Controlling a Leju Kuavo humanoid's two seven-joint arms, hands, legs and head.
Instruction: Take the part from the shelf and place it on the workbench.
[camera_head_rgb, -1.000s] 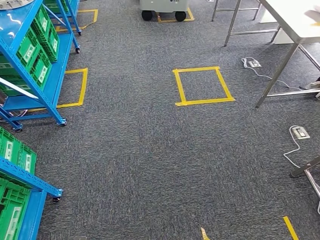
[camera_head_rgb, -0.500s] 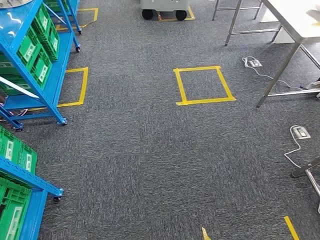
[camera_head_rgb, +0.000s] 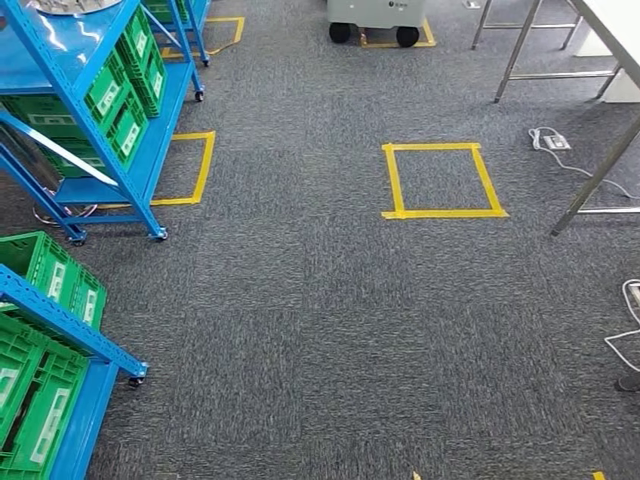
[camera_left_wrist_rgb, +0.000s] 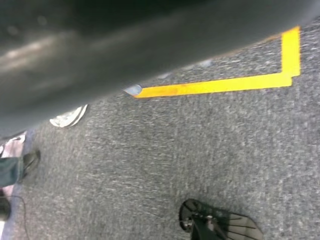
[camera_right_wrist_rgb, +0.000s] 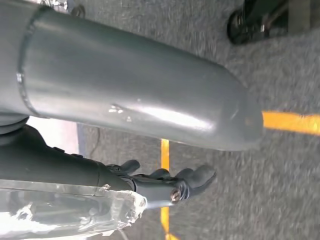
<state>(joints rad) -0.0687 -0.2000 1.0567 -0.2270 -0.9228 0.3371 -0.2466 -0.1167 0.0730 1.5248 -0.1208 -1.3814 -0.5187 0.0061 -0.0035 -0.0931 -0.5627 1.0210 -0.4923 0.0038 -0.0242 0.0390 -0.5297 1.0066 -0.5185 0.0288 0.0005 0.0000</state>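
Part: I see none at the dark fingers (camera_right_wrist_rgb: 196, 176) of the right hand (camera_right_wrist_rgb: 158, 180), in the right wrist view.
Right hand: the fingers reach out somewhat bent over open floor; I see nothing in their grip.
Left hand: a blurred dark grey mass (camera_left_wrist_rgb: 94, 50) over the carpet; I cannot tell how its fingers lie.
Shelf: a blue rack (camera_head_rgb: 30, 60) stands at the left, with green crates (camera_head_rgb: 124, 105) on its levels.
Second shelf: another blue rack (camera_head_rgb: 68, 330) with green crates is nearer, at the lower left.
Bench: a white top (camera_head_rgb: 623, 20) on metal legs, far right, well apart from the racks.
Floor: grey carpet with a yellow tape square (camera_head_rgb: 441, 212) between racks and bench.
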